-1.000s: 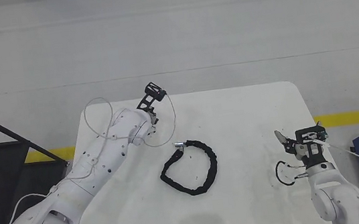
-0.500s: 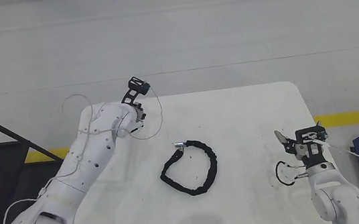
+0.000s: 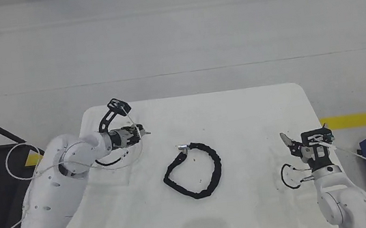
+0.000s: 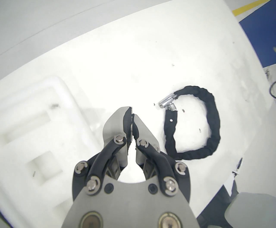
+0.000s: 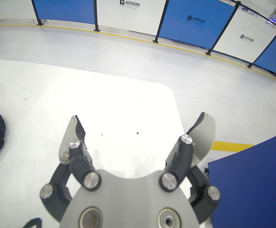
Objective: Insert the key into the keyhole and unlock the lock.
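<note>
In the middle of the white table (image 3: 259,115): the black chain lock (image 3: 215,165), curled in a loop, shiny silver end (image 4: 166,102) toward the left gripper (image 4: 132,112). Pinched shut there, tip to tip, a thin key edge-on between. Hangs just beside a white foam tray (image 4: 32,121), near the lock but not touching. By the table's right edge: the right gripper (image 5: 139,121), spread wide, holding nothing.

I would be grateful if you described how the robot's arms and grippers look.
Both the left arm and right arm have smooth white shells with thin black and pale cables looping outside. The left gripper and right gripper each have two curved light-grey fingers with ribbed black pads, black linkage bars and round silver pins on a grey plate.
</note>
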Controlling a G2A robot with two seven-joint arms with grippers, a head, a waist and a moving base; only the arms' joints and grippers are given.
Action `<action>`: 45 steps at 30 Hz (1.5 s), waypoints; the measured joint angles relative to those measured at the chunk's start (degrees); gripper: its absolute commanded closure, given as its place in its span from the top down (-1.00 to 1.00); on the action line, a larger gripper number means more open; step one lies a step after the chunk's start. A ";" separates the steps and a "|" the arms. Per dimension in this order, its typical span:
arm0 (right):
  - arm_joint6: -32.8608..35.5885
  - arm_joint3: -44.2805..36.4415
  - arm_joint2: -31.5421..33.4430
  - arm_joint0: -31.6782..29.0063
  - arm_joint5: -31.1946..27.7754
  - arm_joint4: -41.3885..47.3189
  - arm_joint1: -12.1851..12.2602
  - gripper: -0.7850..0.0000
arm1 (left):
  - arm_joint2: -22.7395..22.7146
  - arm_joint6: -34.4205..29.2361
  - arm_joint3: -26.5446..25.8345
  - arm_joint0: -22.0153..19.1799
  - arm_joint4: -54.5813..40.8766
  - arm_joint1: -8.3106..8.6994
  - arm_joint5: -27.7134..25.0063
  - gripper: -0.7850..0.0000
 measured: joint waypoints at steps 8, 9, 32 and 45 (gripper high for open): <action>0.00 0.00 0.00 0.00 0.00 0.00 0.00 1.00 | -7.42 5.38 0.87 12.58 -10.95 2.03 -27.93 -1.00; 0.00 0.00 0.00 0.00 0.00 0.00 0.00 1.00 | -7.41 6.22 1.22 13.04 -11.94 2.11 -29.96 -1.00; 0.00 0.00 0.00 0.00 0.00 0.00 0.00 1.00 | -1.27 7.33 0.99 11.91 -51.85 7.36 -34.82 -1.00; 0.00 0.00 0.00 0.00 0.00 0.00 0.00 1.00 | 0.88 11.39 -0.44 12.98 -59.36 6.73 -33.38 -1.00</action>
